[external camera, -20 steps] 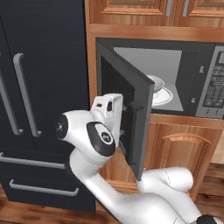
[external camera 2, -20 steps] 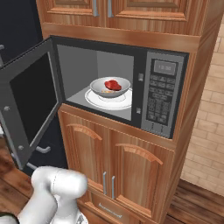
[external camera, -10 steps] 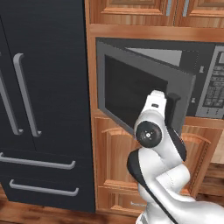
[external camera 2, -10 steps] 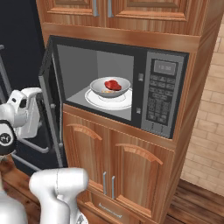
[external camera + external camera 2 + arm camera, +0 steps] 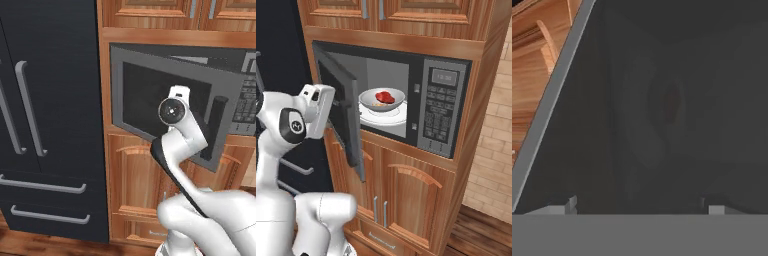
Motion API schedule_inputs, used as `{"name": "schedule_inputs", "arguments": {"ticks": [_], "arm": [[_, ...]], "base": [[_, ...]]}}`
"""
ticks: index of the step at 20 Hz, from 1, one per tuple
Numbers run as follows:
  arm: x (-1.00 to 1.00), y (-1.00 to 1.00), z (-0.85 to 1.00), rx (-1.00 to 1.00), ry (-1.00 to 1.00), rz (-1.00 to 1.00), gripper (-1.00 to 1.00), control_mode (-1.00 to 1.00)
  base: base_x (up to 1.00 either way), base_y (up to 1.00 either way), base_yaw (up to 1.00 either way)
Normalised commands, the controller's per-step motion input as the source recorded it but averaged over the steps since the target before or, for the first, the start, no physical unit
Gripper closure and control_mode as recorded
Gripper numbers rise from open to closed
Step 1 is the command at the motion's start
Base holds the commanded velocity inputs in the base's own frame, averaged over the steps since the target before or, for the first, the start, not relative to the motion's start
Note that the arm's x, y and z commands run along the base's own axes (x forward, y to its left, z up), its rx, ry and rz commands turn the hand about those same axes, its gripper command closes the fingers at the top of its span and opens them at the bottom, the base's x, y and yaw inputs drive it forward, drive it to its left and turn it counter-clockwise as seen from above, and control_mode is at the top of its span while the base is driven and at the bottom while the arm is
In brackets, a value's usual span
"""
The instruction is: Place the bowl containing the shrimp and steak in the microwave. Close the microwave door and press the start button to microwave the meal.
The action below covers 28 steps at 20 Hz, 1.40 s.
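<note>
The microwave door (image 5: 342, 107) is the thing in hand: a stiff, grey-framed panel with a dark glass window, hinged on its left side and standing part-way between wide and shut. It should swing lightly on that hinge under a flat push; the glass is smooth and likely slippery, so pressure on the outer face towards the free edge, near the dark vertical handle (image 5: 214, 126), would probably turn it best, with no need to grip anything. Behind it, inside the microwave (image 5: 406, 107), the bowl (image 5: 381, 99) sits on the turntable with the red steak (image 5: 384, 96) in it and a small orange bit beside the steak that is probably the shrimp (image 5: 376, 103), though it is too small to be sure. The keypad panel (image 5: 438, 112) with the start button lies to the right of the cavity, untouched. The claw (image 5: 639, 207) faces the door's outer glass at very close range, its two tips spread wide and grasping nothing. In the right base view the arm reaches up from the lower left, its wrist bent so the hand points into the door's outer face; the left base view has the forearm rising in front of the window.
</note>
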Motion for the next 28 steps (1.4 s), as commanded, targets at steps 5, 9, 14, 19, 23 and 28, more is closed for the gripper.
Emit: {"name": "schedule_inputs", "arguments": {"ticks": [5,9,14,19,23,28], "arm": [[0.99,-0.61,-0.02,0.07,0.03,-0.01,-1.00,-1.00],[0.89,-0.73,-0.12,0.14,0.00,0.00,-1.00,-1.00],[0.92,-0.63,-0.07,0.11,0.00,0.00,-1.00,-1.00],[0.58,-0.22,0.02,0.03,0.00,-0.02,-1.00,-1.00],[-0.35,-0.08,0.02,0.00,-0.05,-0.01,-1.00,-1.00],[-0.99,-0.04,0.24,0.00,-0.05,0.00,-1.00,-1.00]], "base": [[0.00,0.00,0.00],[0.00,0.00,0.00],[0.00,0.00,0.00],[0.00,0.00,0.00],[0.00,0.00,0.00],[0.00,0.00,0.00]]}}
